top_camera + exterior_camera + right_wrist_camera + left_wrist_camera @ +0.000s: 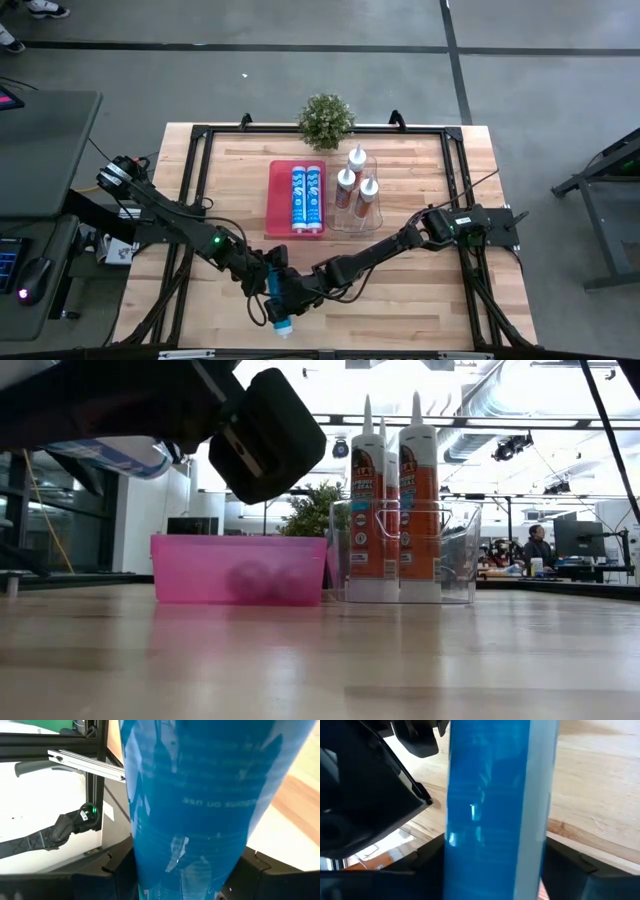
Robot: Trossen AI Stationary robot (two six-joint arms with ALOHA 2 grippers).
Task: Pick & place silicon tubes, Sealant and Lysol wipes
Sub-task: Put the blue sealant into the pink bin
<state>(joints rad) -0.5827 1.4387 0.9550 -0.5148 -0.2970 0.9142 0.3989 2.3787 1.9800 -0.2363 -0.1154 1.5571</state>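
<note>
blue tube [279, 305] lay off the table near front edge, between both grippers | we saw left gripper [268, 285] closing on it | right gripper [296, 293] clamped on it | pink tray [272, 200] held two more blue tubes [306, 198] | clear bin [372, 214] held three orange sealant tubes [356, 180] | plant [325, 120] at rear

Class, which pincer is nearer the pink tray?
The left one: left pincer and right pincer meet at the blue tube, both well short of the pink tray.

Bright overhead light; low view's foreground blurred.
</note>
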